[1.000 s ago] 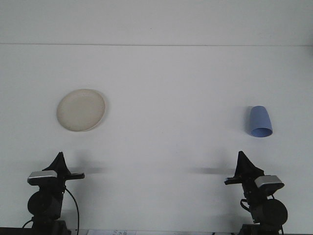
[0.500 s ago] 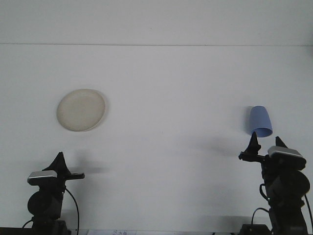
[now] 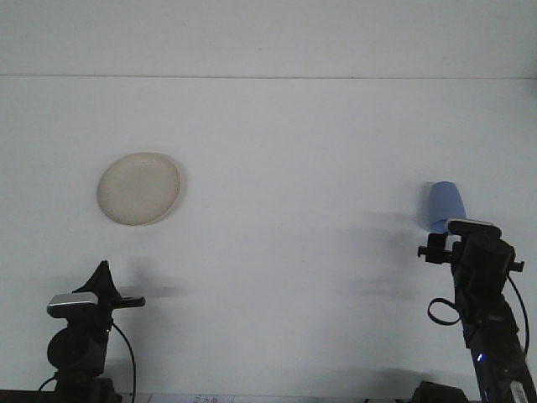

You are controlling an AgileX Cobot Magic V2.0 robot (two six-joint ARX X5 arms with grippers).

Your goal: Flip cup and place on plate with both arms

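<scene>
In the front view, the small blue plastic cup (image 3: 444, 204) lies on the white table (image 3: 294, 168) at far right, well apart from the round cream plate (image 3: 138, 188) at left. The right gripper (image 3: 457, 231) sits at the cup's near end; its own body hides its jaws, so I cannot tell their opening. The left gripper (image 3: 107, 281) waits low; its jaws are shut. A good grasp likely means closing squarely across the cup's wall.

Plate (image 3: 138, 188) far left; cup (image 3: 444, 204) far right, seemingly behind the right end effector (image 3: 457, 228).

Bright, even, washed-out light; soft faint shadows on white table (image 3: 277, 277); slight graininess
</scene>
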